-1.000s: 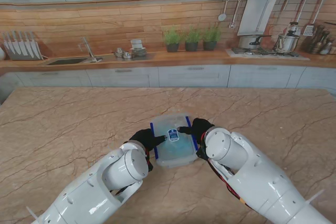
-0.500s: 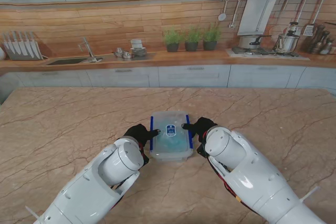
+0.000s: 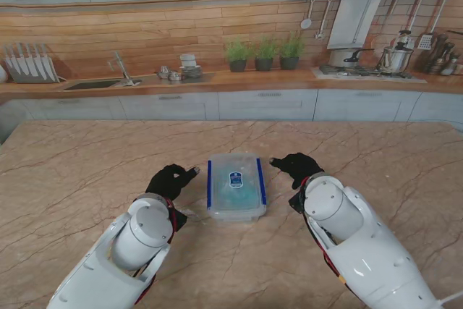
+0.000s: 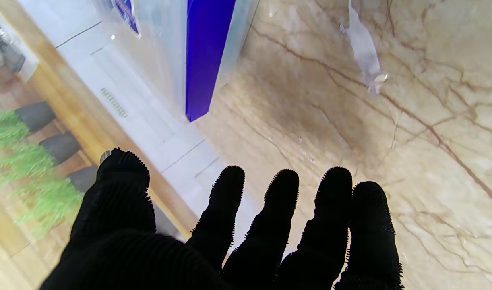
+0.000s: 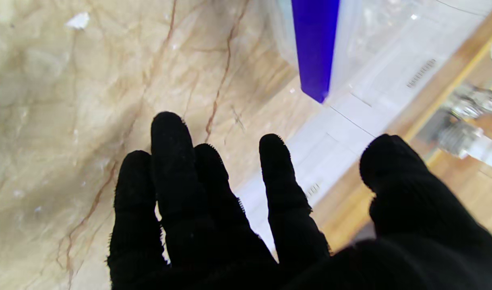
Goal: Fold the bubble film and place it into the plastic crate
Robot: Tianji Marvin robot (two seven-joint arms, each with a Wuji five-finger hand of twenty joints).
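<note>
On a marble-patterned table (image 3: 87, 171), a clear plastic crate (image 3: 235, 187) with a lid and two blue side clasps is seen standing between two black-gloved robot hands. A pale blue mass, taken to be the folded bubble film (image 3: 233, 197), can be made out through the translucent lid, though its folds cannot be told. A small blue label (image 3: 236, 177) is shown on the lid. The left hand (image 3: 170, 179) is held to the crate's left, apart from it, with its fingers (image 4: 282, 209) spread and nothing gripped. The right hand (image 3: 296, 166) is held to the crate's right, likewise clear of the box, its fingers (image 5: 280, 181) parted and empty. In the left wrist view, one blue clasp (image 4: 205, 56) is seen beyond the fingertips, and a scrap of clear tape or film (image 4: 362, 44) is seen lying on the tabletop near the crate. In the right wrist view, the other blue clasp (image 5: 315, 44) is seen ahead of the open fingers. Behind the table, a kitchen counter with three potted herbs (image 3: 265, 53) and a sink (image 3: 94, 84) is shown.
</note>
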